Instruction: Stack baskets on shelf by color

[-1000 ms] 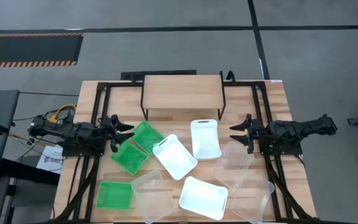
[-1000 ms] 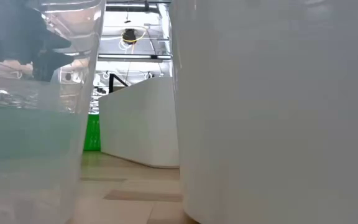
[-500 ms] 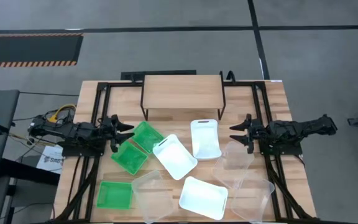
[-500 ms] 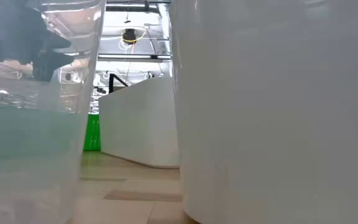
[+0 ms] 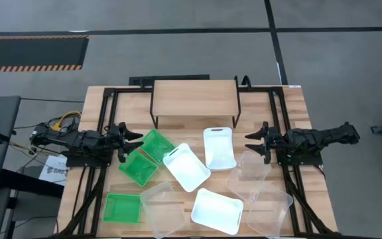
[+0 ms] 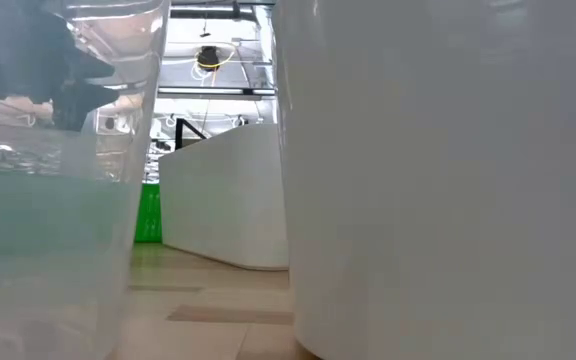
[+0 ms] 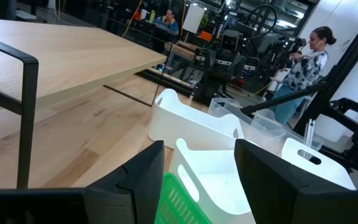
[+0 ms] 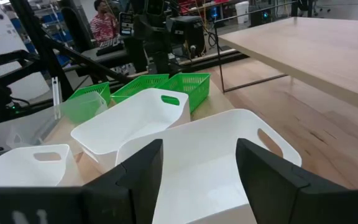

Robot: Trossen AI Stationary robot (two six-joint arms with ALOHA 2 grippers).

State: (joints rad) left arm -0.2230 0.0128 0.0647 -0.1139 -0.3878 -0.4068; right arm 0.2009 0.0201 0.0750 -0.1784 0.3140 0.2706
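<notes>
Nine baskets lie loose on the slatted table: three green ones [image 5: 156, 145] [image 5: 137, 167] [image 5: 123, 207] at the left, three white ones [image 5: 186, 167] [image 5: 219, 148] [image 5: 217, 211] in the middle, three clear ones [image 5: 160, 207] [image 5: 249, 172] [image 5: 268, 212] toward the near and right side. The shelf [image 5: 194, 97] stands bare at the far middle. My left gripper [image 5: 135, 141] is open at the left, beside the far green basket. My right gripper [image 5: 252, 141] is open at the right, beside the far white basket [image 8: 210, 168].
Black frame rails [image 5: 105, 126] run along both sides of the table. In the low view a clear basket [image 6: 48, 200] and a white basket [image 6: 448, 180] stand close before the camera. People show in the room beyond the table in both wrist views.
</notes>
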